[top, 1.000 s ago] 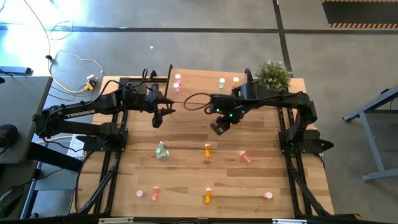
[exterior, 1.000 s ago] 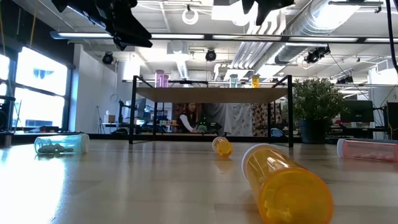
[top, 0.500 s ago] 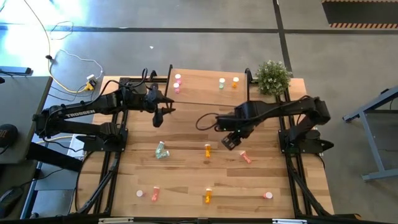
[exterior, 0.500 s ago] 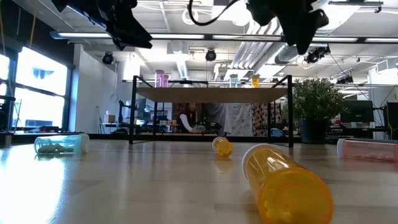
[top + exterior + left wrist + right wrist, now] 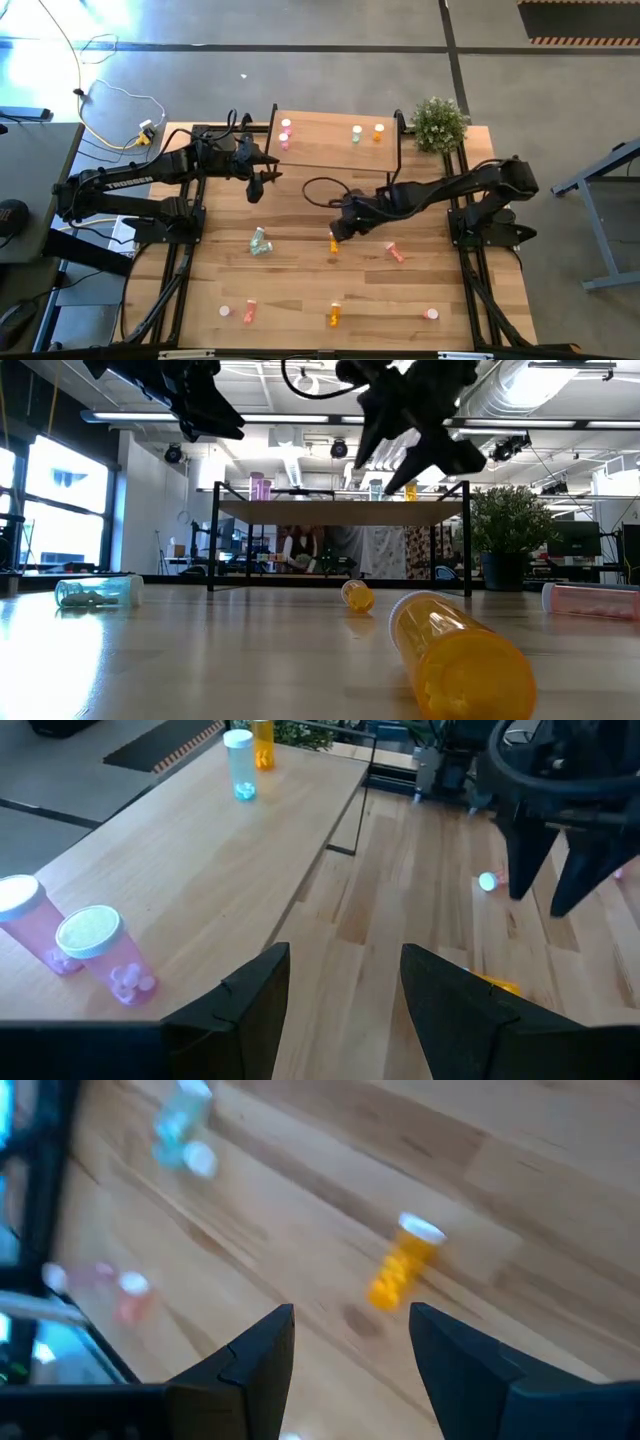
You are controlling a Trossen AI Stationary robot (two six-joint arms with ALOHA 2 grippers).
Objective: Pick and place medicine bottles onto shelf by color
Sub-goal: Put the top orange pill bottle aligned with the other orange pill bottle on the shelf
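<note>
right gripper: right gripper (image 5: pixel 337 229) partly open, empty, just above the tabletop
target: small translucent orange bottle with white cap (image 5: pixel 334 242) lying on the planks, just past the fingertips
axis: runs lengthwise away from the fingers (image 5: pixel 255 1355), cap farthest
left gripper: left gripper (image 5: pixel 256 187) spread, empty, well apart beside the light-wood shelf (image 5: pixel 330 152)

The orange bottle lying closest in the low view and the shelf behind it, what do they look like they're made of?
The orange bottle looks like glossy see-through plastic: light glows through its wall. The shelf looks like a pale, matte wooden board, with grain visible from the left wrist, on thin black legs, probably metal.
</note>
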